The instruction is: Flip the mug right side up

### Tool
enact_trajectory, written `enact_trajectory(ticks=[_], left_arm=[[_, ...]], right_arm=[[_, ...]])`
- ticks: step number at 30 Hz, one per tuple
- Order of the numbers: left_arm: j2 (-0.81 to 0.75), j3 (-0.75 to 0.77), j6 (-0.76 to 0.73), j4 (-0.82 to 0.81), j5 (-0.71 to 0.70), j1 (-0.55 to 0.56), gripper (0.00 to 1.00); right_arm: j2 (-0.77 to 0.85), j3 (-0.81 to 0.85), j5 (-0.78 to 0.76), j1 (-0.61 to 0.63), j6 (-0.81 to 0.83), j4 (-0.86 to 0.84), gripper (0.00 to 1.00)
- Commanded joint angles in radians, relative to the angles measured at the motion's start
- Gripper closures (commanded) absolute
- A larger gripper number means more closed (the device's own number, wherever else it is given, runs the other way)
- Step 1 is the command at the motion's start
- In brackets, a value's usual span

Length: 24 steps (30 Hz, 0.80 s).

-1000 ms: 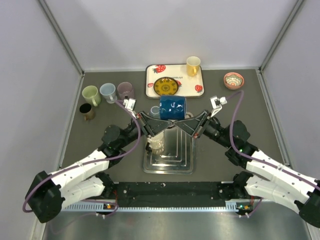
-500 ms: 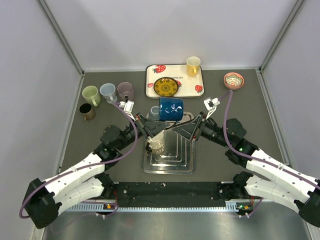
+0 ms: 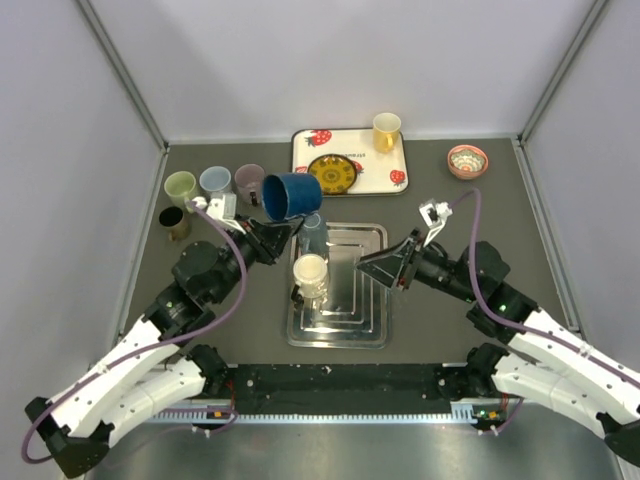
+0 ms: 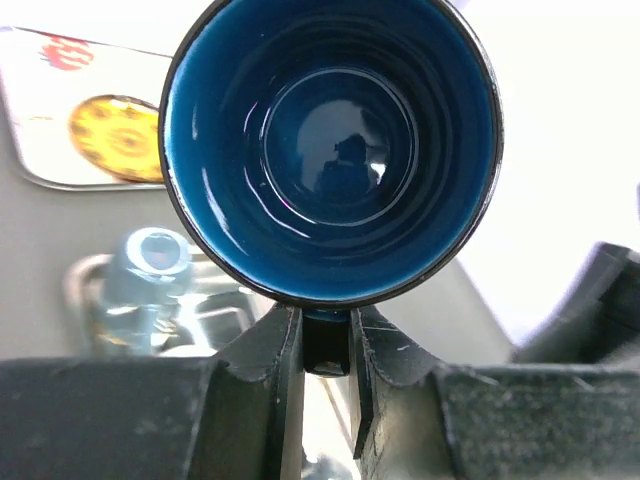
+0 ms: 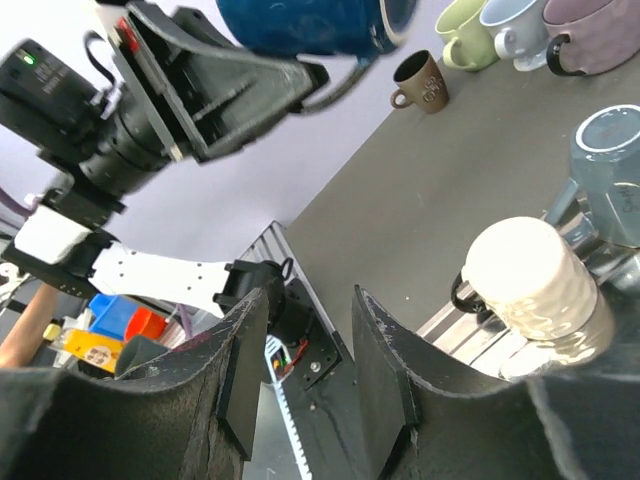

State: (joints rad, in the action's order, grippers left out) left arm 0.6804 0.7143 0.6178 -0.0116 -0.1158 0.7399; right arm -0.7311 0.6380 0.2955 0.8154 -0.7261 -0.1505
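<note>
Right now my left pincer (image 3: 272, 232) holds the blue mug (image 3: 290, 195) up off the table (image 3: 425, 335).

It sits at the pincer's far tip, above the far-left part of the table, just beyond the far-left corner of the metal tray (image 3: 340, 340) and near the row of mugs (image 3: 215, 182). The mug lies roughly on its side. Its long axis runs about left to right, and the mouth faces left and tips a little upward, so my left wrist view looks straight into the bowl. The fingers (image 4: 270, 350) are pressed almost together, pinching a dark bit of the mug just under its rim. Whether that is the handle I cannot tell. My right pincer (image 3: 388, 262) hangs over the tray's right side, well apart from the mug, fingers spread and gripping nothing.
</note>
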Motion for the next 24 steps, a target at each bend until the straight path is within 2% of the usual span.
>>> enact_trajectory(ticks=[1,4,7,11,14,24], left_arm=[[0.01,0.161,-0.231,0.215,-0.272,-0.02,1.0],[0.082,0.227,-0.256,0.392,-0.367,-0.063,1.0],[0.16,0.255,-0.231,0.508,-0.309,-0.172,1.0],[0.22,0.243,-0.204,0.525,-0.18,-0.383,1.0],[0.292,0.258,-0.222,0.541,-0.154,-0.471,1.0],[0.478,0.223,-0.251,0.458,-0.128,-0.625,1.0]], right_arm=[[0.045,0.035,-0.042,0.005,0.062,0.126,0.61],[0.058,0.052,-0.085,0.007,0.086,0.215,0.61],[0.059,0.072,-0.116,0.005,0.108,0.284,0.61],[0.062,0.086,-0.147,0.005,0.139,0.348,0.61],[0.068,0.084,-0.16,0.005,0.154,0.379,0.61],[0.102,0.068,-0.193,0.005,0.192,0.425,0.61]])
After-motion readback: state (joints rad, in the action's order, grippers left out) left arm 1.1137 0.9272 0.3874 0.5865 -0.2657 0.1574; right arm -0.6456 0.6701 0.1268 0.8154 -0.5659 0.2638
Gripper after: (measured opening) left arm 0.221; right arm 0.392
